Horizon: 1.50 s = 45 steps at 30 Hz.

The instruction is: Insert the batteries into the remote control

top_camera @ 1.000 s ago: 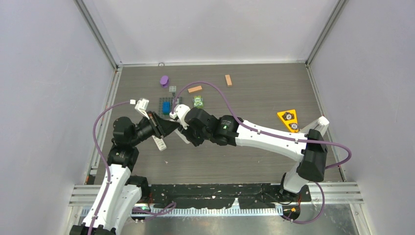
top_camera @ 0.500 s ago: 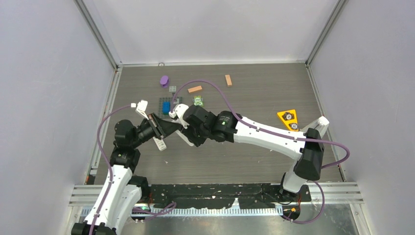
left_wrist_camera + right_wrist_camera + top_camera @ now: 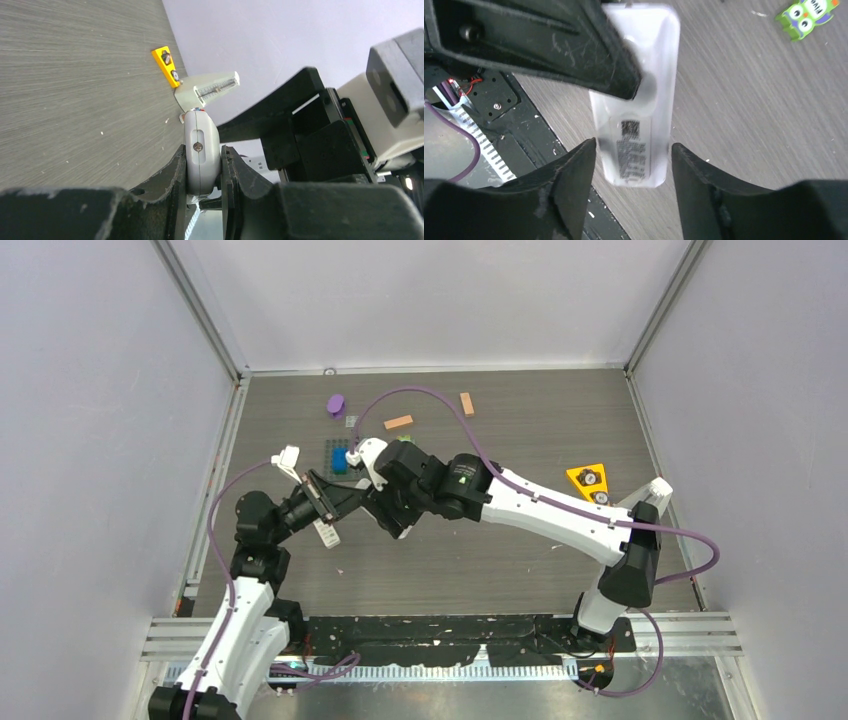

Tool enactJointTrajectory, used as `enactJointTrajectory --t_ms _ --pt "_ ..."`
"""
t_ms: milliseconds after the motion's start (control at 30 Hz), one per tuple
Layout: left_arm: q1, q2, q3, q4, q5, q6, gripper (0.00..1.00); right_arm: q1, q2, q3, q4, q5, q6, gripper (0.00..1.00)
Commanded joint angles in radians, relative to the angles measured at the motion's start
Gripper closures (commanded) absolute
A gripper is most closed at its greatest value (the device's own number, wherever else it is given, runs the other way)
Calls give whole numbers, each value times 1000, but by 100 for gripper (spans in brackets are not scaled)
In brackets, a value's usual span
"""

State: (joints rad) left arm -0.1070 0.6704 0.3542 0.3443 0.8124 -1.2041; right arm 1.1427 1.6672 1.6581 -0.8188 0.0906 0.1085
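Note:
A white remote control [image 3: 201, 150] is held off the table with my left gripper [image 3: 202, 152] shut on its sides. A clear container stands well beyond it, at the table's right. In the right wrist view the remote control [image 3: 636, 125] shows a printed label on its back. Its end lies between the fingers of my right gripper [image 3: 634, 145], which is open with a gap on each side. The two grippers meet over the table's left middle [image 3: 365, 505]. The batteries are hidden or too small to make out.
A yellow triangular piece [image 3: 589, 485] lies at the right. A green owl toy [image 3: 806, 17] sits just beyond the grippers. A dark tray with a blue piece [image 3: 340, 457], a purple lump [image 3: 335, 404] and two orange-tan blocks [image 3: 398, 422] [image 3: 466, 404] lie further back.
My right gripper has opened off the remote control and its wrist has shifted slightly toward the back. The left gripper has kept its hold and swung a little right.

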Motion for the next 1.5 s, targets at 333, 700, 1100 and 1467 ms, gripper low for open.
enactJointTrajectory --t_ms 333,700,1100,1467 --pt "-3 1 4 119 15 -98 100 -81 -179 -35 164 -12 148 5" --pt "-4 64 12 238 30 -189 100 -176 -333 -270 315 -177 260 12" --pt "-3 70 22 286 83 -197 100 -179 -292 -306 313 -236 242 24" --pt "-4 126 14 463 137 -288 100 -217 -292 -396 348 -328 231 33"
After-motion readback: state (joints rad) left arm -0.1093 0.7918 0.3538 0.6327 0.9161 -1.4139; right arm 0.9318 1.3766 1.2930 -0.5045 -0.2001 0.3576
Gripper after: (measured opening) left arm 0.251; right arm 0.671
